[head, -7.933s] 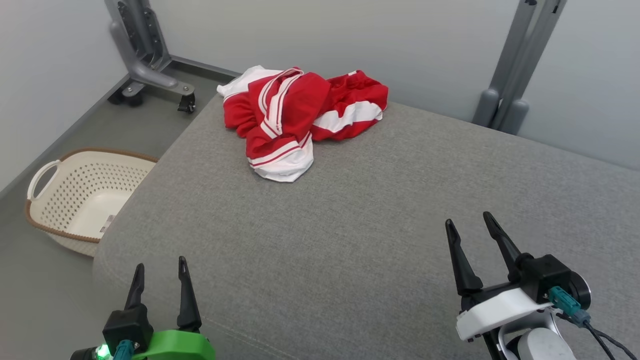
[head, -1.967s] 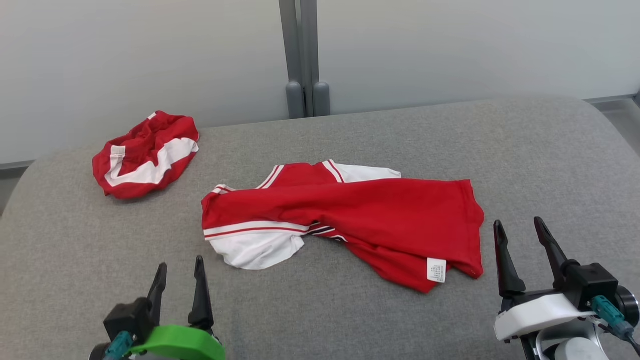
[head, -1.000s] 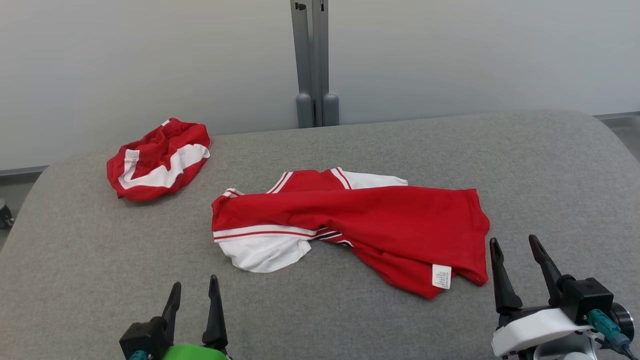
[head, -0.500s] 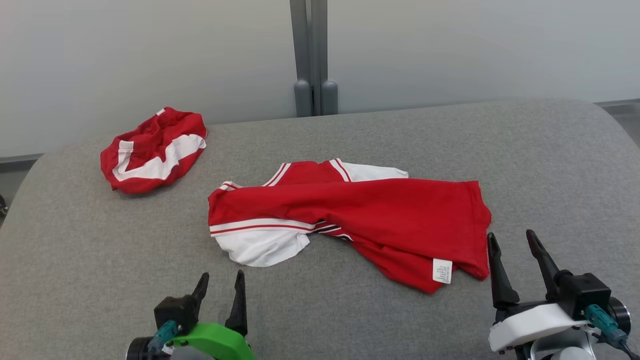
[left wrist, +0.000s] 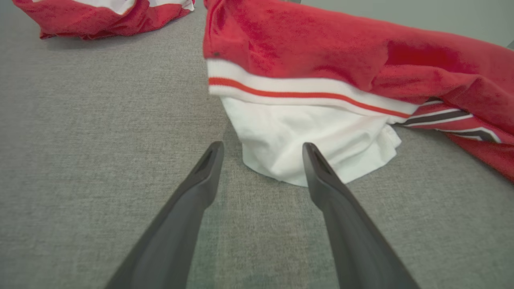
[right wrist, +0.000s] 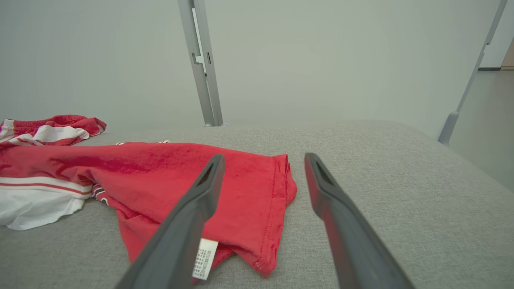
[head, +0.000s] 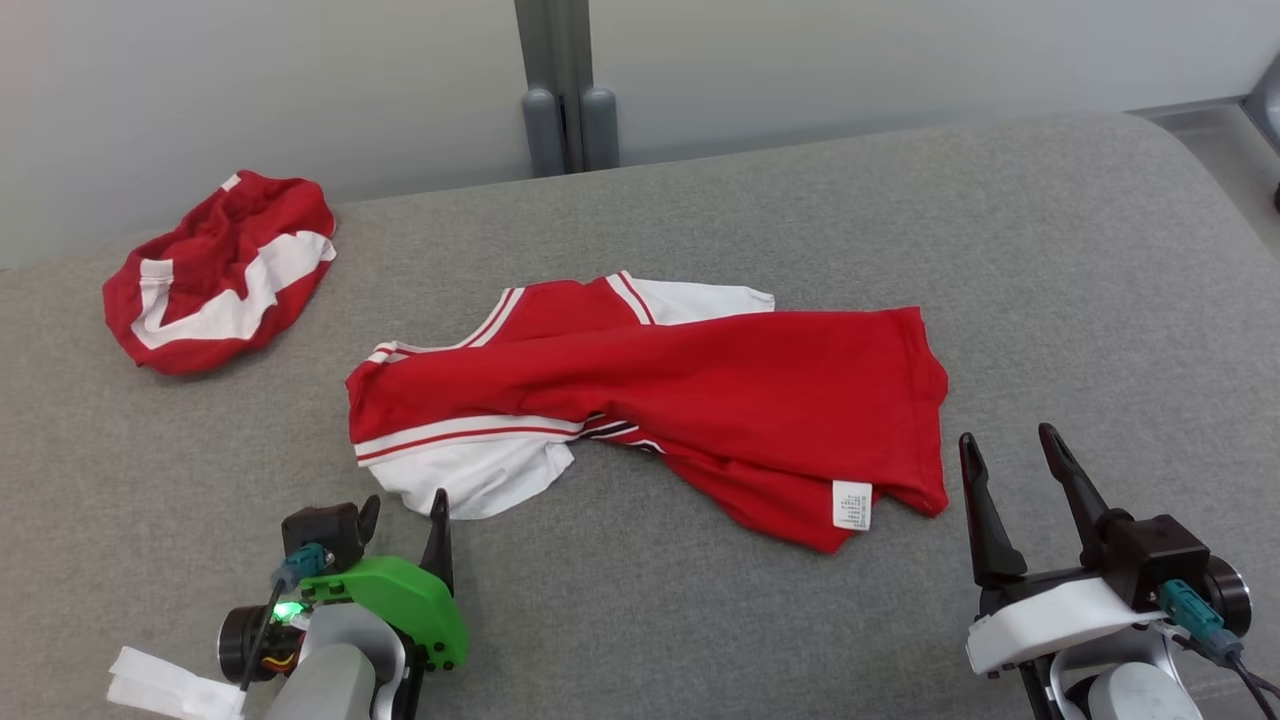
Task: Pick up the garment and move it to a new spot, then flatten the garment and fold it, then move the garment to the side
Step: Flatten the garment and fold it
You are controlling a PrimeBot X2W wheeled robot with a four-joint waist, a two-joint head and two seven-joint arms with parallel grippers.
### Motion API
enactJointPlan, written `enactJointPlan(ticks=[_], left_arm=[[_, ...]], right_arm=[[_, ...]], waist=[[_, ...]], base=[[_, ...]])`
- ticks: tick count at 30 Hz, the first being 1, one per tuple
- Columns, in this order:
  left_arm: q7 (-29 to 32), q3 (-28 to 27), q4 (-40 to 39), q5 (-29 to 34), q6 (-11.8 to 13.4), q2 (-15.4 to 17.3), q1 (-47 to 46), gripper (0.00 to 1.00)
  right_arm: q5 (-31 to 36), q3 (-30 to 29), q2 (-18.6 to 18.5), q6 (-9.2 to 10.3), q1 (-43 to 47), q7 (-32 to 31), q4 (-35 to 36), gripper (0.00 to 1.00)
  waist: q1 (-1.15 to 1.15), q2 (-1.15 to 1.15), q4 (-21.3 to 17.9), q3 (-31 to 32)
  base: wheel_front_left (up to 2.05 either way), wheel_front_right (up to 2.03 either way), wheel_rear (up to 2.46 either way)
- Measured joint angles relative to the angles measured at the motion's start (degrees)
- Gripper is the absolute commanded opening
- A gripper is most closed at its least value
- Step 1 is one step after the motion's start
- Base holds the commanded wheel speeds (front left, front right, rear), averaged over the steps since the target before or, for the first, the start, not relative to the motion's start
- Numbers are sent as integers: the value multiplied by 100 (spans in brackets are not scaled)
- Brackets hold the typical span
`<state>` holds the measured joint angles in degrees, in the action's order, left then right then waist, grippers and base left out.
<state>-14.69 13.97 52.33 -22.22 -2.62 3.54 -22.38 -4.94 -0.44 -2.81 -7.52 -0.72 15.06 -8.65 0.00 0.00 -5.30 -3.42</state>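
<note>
Both of my hands are spread wide and hold nothing. My left hand [head: 404, 498] is low over the grey padded surface [head: 1050, 250], its fingers pointing at the white sleeve [head: 470, 475] of the garment [head: 720, 390]. In the left wrist view one fingertip overlaps the sleeve's near hem, and I cannot tell whether it touches the cloth. My right hand [head: 1005, 433] hangs just beside the garment's right hem, apart from it.

The garment is a red shirt with white sleeves and red-and-white striped trim. It lies stretched across the middle of the surface, half flattened, with its body twisted in a diagonal fold over the front. A small white label [head: 852, 503] shows at the near right corner, which is turned up. A second red-and-white bundle [head: 215, 275] sits well apart at the far left, near the wall.

Half a second ago my left hand was further back from the sleeve; it has since come forward and turned toward it. My right hand has kept its spread. The whole scene has slid leftward because my head turned; the garment's folds lie just as they did.
</note>
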Motion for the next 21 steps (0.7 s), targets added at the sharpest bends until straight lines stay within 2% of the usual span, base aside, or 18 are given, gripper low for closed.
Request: enactJointPlan(ticks=[3, 4, 5, 6, 8, 13, 21], left_arm=[[-8, 31, 292, 0, -42, -14, -146, 99], [-9, 40, 385, -1, -53, -16, -194, 76], [-9, 65, 475, -2, -91, -20, -237, 48], [-9, 89, 546, -2, -101, -29, -268, 37], [-23, 143, 680, -2, -149, -40, -315, 0], [-34, 241, 490, 53, -220, -54, -322, 0], [-43, 192, -892, 325, -250, -11, 500, 0]], right_arm=[[5, -14, -1, 0, -28, 0, -12, 100], [5, -13, -1, -1, -52, 0, -20, 100], [5, -12, 0, 0, -71, 0, -25, 100], [4, -9, -1, 0, -77, 0, -27, 100], [3, 2, 0, 0, -77, 0, -43, 100], [-9, -47, -1, 0, -66, 0, -57, 100], [-110, -81, -1, 0, 117, 0, -81, 100]], waist=[[0, 0, -94, -99], [0, 0, -125, -125], [0, 0, -152, -144], [0, 0, -171, -156], [0, 0, -200, -162], [0, 0, -155, -79], [0, 0, 48, 195]], base=[[0, 0, 0], [0, 0, 0], [0, 0, 0], [0, 0, 0], [0, 0, 0], [0, 0, 0], [0, 0, 0]])
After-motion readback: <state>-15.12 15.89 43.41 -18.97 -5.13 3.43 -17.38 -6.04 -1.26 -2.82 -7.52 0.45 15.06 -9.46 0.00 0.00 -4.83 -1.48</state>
